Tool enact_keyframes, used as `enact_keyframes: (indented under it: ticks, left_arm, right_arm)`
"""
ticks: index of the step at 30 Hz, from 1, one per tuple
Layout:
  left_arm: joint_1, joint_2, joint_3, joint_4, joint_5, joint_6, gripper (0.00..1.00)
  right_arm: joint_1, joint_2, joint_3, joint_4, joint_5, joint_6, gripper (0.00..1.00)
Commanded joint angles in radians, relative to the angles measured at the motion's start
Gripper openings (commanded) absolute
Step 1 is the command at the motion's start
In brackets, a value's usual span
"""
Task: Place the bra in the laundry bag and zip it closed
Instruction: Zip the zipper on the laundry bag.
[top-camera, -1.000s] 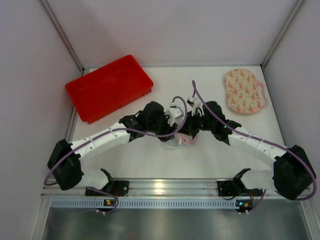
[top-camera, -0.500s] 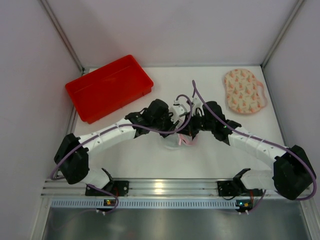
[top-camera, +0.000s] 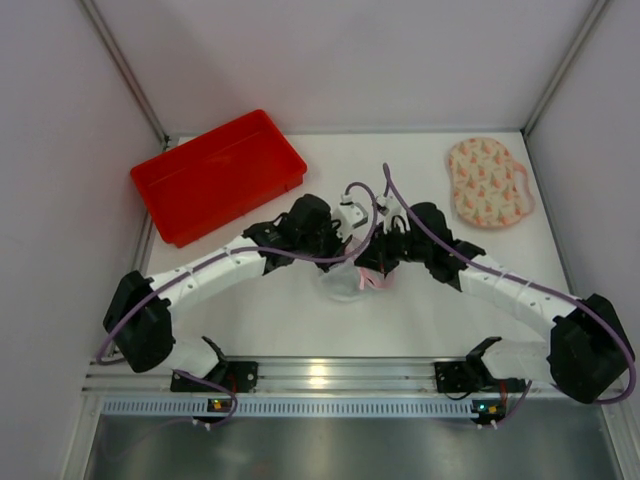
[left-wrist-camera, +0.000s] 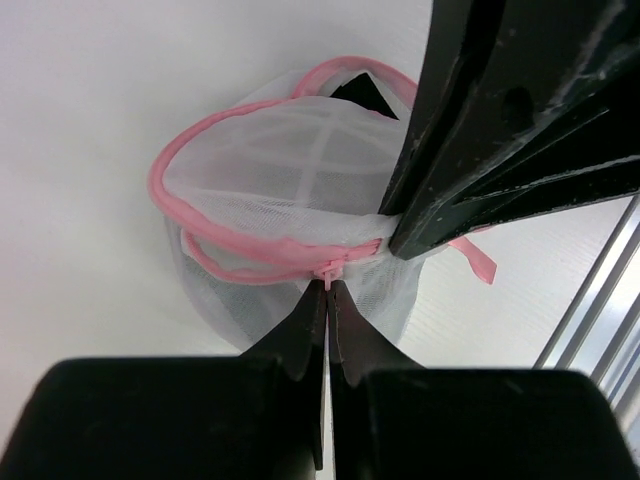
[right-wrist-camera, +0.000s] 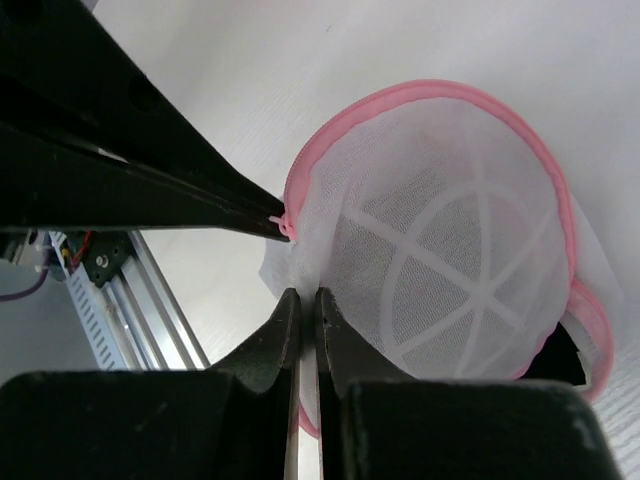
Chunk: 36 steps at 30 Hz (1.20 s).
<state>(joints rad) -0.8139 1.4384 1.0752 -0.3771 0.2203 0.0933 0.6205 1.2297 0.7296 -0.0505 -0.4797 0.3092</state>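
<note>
Laundry bag sits on the surface between the two wrists, and both hands are on it.

- Left hand: tips pressed together, pinching the pink zip pull on the bag's rim.
- Right hand: tips pressed together on the mesh and pink edging just beside the pull. It reads as the anchor.
- Bra: only a black corner shows, at the gap in the rim on the side of the bag opposite the pull. Can't tell how much of it is inside, since the mesh looks mostly white from both wrists.

Key geometry: pull and anchor pinch are nearly touching on the same stretch of rim. In the left wrist view, two pink bands split apart from the pull on the side away from the right hand, so I'd judge that as the open run. The track curves round the bag towards the gap with the bra. The left hand owns the stroke, which has to follow the rim away from the anchor. The bra corner could snag the slider at the gap.

Versus a second ago:
- The left hand was partly spread above the bag and has now closed on the pull.
- The right hand's pinch is unchanged.
- The red tray, far-left of the bag, and the patterned pad, far-right of it, haven't moved.
</note>
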Motion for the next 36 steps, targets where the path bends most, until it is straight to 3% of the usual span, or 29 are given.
enact_keyframes:
  ticks: [1,9,17,21,23,27,31,36]
  left_arm:
    - [0.050,-0.050,0.006,0.009,0.042,-0.053,0.00]
    - [0.182,-0.033,-0.006,0.006,0.207,-0.185,0.00]
    - [0.292,-0.013,-0.008,0.024,0.442,-0.305,0.00]
    - [0.268,-0.027,-0.006,0.076,0.540,-0.380,0.00]
    - [0.249,-0.033,-0.004,0.078,0.548,-0.382,0.00]
    - [0.219,-0.041,-0.026,0.093,0.539,-0.402,0.00]
    - [0.217,-0.045,-0.034,0.093,0.528,-0.420,0.00]
    - [0.216,-0.047,-0.032,0.095,0.545,-0.423,0.00]
  right_arm:
    - [-0.004,-0.035,0.016,-0.015,-0.008,-0.064,0.00]
    - [-0.019,-0.065,0.011,-0.038,-0.036,-0.237,0.00]
    - [-0.019,-0.141,-0.004,-0.064,-0.045,-0.614,0.00]
    - [-0.021,-0.165,0.037,-0.094,-0.049,-0.665,0.41]
    - [-0.021,-0.190,0.042,-0.083,-0.068,-0.657,0.53]
    - [-0.015,-0.223,0.048,-0.060,-0.111,-0.650,0.64]
    - [0.010,-0.213,0.067,-0.089,-0.177,-0.694,0.67]
    - [0.085,-0.170,0.041,-0.068,-0.145,-0.719,0.56]
